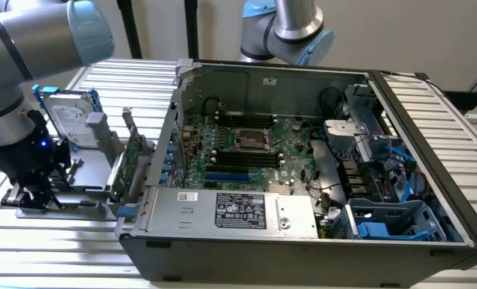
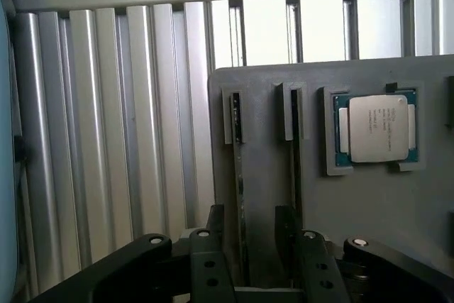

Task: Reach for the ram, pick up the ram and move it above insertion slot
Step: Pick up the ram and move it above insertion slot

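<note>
Two black fingers (image 2: 216,246) of the gripper (image 2: 250,218) stand spread, a clear gap between them, low over a grey holder block (image 2: 369,204) on the slatted metal table (image 2: 106,140). Nothing pinched.

- The ram (image 2: 240,168) stands on edge in a narrow slot of the block. It runs up through the gap, close along one finger; contact cannot be told.
- A second slot (image 2: 294,147) lies just beside it, also showing a dark edge. Contents unclear.
- Further along the block, a processor (image 2: 376,127) sits in a square recess. Print on its silver lid is too small to read.
- From across the room, the gripper (image 1: 31,201) hangs at the exterior view's left, beside a hard drive (image 1: 68,120) and a green expansion card (image 1: 126,165) propped upright.
- An open computer case (image 1: 302,253) lies close by it. The power supply (image 1: 295,217) at its near edge carries a black label (image 1: 240,211); the text is illegible.
- Beyond that, the motherboard (image 1: 290,135) with black memory slots (image 1: 242,159) flanking the socket.
- Farthest back, a second arm's base (image 1: 290,27).
</note>
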Motion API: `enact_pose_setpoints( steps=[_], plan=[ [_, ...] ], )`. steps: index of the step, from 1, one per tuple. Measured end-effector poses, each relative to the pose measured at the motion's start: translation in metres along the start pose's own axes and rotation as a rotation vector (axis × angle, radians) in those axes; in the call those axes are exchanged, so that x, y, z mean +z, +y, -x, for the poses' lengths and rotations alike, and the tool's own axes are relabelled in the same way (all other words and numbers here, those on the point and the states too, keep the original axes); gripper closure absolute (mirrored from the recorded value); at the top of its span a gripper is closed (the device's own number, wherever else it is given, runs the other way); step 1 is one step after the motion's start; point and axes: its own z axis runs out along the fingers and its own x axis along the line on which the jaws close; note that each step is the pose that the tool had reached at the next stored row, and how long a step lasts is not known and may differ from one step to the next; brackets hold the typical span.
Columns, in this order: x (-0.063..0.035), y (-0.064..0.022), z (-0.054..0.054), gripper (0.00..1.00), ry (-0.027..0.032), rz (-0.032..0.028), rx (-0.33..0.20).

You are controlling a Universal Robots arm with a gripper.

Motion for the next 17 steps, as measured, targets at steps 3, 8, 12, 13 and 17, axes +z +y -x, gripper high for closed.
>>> enact_pose_setpoints(
  steps=[3, 8, 12, 13, 17],
  plan=[
    [0.0029, -0.0001, 0.000, 0.58, 0.0003, 0.0000, -0.008],
    [0.0066, -0.0002, 0.000, 0.58, 0.0007, 0.0000, -0.021],
    [0.0099, -0.0005, -0.002, 0.58, 0.0009, -0.0001, -0.029],
    [0.0106, -0.0005, -0.002, 0.58, 0.0009, -0.0001, -0.030],
    [0.0130, -0.0006, -0.003, 0.58, 0.0013, 0.0001, -0.036]
  ],
)
